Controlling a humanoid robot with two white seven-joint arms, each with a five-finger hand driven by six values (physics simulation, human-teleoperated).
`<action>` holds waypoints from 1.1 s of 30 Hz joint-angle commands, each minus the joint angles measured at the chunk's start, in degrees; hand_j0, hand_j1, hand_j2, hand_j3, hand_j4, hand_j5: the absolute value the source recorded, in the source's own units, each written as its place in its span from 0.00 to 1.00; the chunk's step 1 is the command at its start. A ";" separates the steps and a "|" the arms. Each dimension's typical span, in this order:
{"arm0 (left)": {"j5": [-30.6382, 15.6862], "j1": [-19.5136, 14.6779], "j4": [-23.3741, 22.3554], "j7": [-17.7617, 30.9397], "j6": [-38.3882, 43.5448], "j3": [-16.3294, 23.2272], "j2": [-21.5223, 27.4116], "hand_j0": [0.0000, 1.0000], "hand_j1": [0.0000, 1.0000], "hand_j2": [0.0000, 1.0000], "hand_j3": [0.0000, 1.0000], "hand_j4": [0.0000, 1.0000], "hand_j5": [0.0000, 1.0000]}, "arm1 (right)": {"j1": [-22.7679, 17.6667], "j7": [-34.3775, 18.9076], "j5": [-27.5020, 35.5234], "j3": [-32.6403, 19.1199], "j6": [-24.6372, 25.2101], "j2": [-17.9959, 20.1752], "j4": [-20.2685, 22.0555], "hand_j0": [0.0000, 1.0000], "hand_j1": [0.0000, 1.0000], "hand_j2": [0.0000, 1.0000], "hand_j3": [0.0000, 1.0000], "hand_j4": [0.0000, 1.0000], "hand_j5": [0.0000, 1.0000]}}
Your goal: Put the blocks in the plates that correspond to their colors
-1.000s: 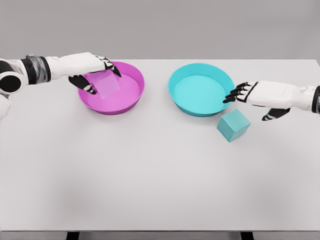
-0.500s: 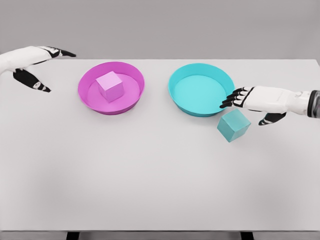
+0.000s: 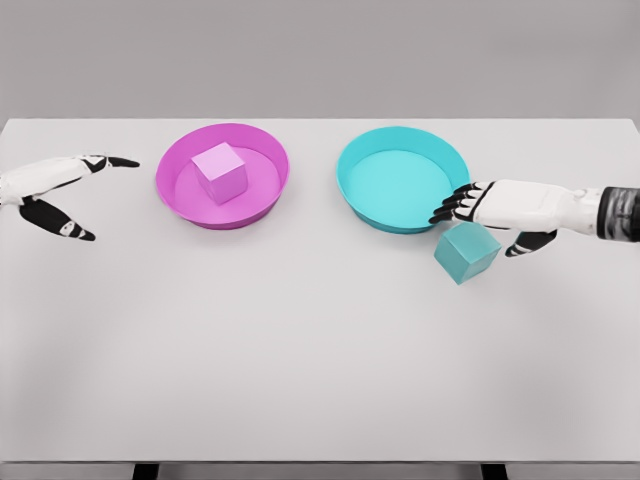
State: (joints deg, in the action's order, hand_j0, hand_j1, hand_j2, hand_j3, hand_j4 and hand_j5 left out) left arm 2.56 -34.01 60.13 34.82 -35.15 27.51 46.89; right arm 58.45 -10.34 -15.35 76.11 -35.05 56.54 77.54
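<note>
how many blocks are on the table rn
2. A pink block sits inside the pink plate. A teal block lies on the table just outside the teal plate, under the right robot hand. None appear hidden.

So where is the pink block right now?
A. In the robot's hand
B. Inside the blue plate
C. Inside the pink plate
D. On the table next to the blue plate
C. The pink block sits inside the pink plate, and no hand is touching it; the left hand is off to the side with its fingers spread.
</note>
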 commanded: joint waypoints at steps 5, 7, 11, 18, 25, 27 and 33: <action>1.57 0.26 -5.82 0.16 0.15 -0.71 -2.68 1.00 1.00 1.00 1.00 1.00 1.00 | -0.44 -0.03 0.23 -0.08 0.05 -1.08 -0.72 1.00 1.00 1.00 1.00 1.00 1.00; 1.57 0.18 -5.91 0.16 0.15 -0.79 -2.77 1.00 1.00 1.00 1.00 1.00 1.00 | -0.62 -0.03 0.14 -0.08 0.05 -1.17 -1.34 1.00 1.00 1.00 1.00 1.00 1.00; 1.57 0.18 -6.00 0.16 0.15 -0.79 -2.69 1.00 1.00 1.00 1.00 1.00 1.00 | -0.88 -0.12 0.05 -0.08 0.05 -1.26 -1.34 0.95 0.95 0.95 0.95 0.95 0.95; 1.57 0.26 -6.08 0.16 0.15 -0.97 -2.69 1.00 1.00 1.00 1.00 1.00 1.00 | -0.88 -0.20 -0.56 -0.08 0.05 -1.61 -1.34 0.90 0.90 0.90 0.90 0.90 0.90; 1.57 0.18 -6.08 0.16 0.15 -0.97 -2.60 1.00 1.00 1.00 1.00 1.00 1.00 | -1.32 -0.20 -1.18 -0.08 0.05 -1.61 -1.34 0.87 0.87 0.87 0.87 0.87 0.87; 1.57 0.18 -6.08 0.16 0.15 -0.97 -2.60 1.00 1.00 1.00 1.00 1.00 1.00 | -1.32 -0.29 -1.35 -0.17 0.05 -1.70 -1.16 0.82 0.82 0.82 0.82 0.82 0.82; 1.57 0.18 -6.08 0.16 0.15 -0.97 -2.60 1.00 1.00 1.00 1.00 1.00 1.00 | -1.32 -0.38 -1.35 -1.05 0.05 -1.61 -1.07 0.74 0.74 0.74 0.74 0.74 0.74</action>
State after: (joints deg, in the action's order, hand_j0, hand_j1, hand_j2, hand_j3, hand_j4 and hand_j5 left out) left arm 4.55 -33.84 54.03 35.00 -35.14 26.59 44.24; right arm 57.13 -10.67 -17.02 75.50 -35.05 54.89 76.44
